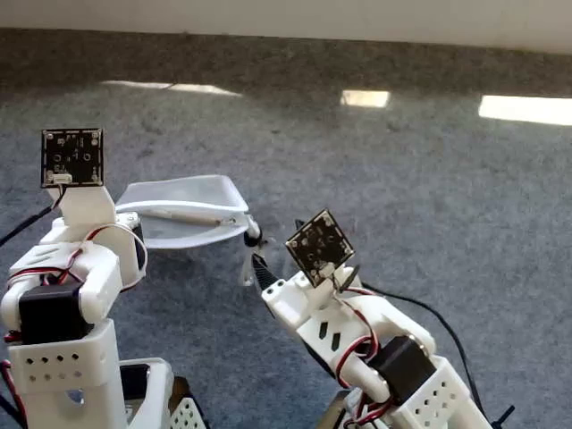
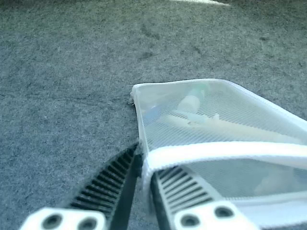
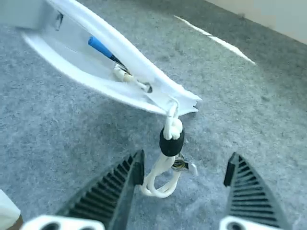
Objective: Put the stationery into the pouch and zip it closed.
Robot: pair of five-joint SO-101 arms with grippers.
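Observation:
A white mesh pouch (image 1: 183, 210) is held up off the grey carpet, with a pen and other stationery (image 2: 211, 122) visible inside through the mesh. My left gripper (image 2: 144, 177) is shut on the pouch's zipper edge (image 2: 216, 152) at one end. At the pouch's other end a white cord zipper pull (image 3: 168, 158) with a black bead hangs down. My right gripper (image 3: 184, 175) is open, its fingers (image 3: 122, 184) on either side of the hanging pull without pinching it. A blue pen tip (image 3: 100, 47) shows inside the pouch (image 3: 115, 72).
Grey carpet (image 1: 402, 179) spreads all around, with bright light patches (image 1: 523, 109) at the far side. The two arm bases (image 1: 63, 357) stand close at the near edge, with cables beside them.

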